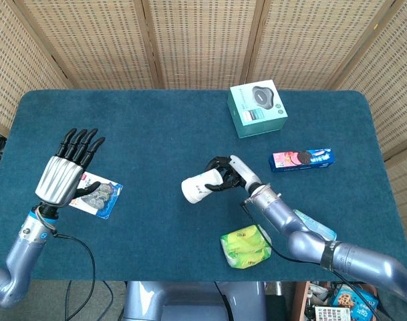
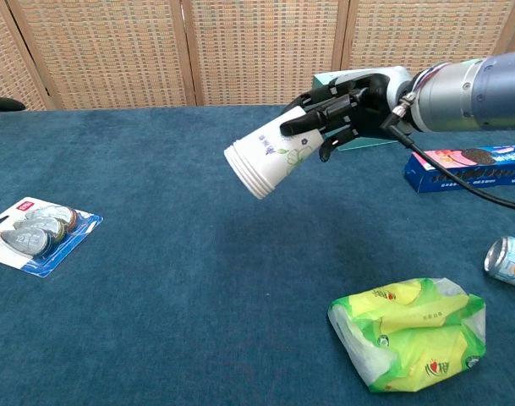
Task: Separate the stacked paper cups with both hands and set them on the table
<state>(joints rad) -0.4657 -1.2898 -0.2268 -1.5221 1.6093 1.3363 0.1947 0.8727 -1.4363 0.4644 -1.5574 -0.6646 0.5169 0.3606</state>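
Note:
The stack of white paper cups [image 1: 201, 186] [image 2: 268, 161] hangs in the air above the table's middle, tipped on its side with the rims pointing left. My right hand [image 1: 231, 173] [image 2: 346, 107] grips the stack at its base end. My left hand [image 1: 68, 171] is raised over the table's left side, fingers spread, holding nothing. In the chest view only a dark fingertip [image 2: 3, 103] of it shows at the left edge.
A blister pack [image 1: 96, 194] [image 2: 33, 234] lies under the left hand. A teal box [image 1: 257, 108], a blue biscuit pack [image 1: 302, 160] [image 2: 464, 165], a green-yellow bag [image 1: 246, 245] [image 2: 409, 331] and a can [image 2: 507, 260] lie on the blue table [image 1: 156, 147] at the right.

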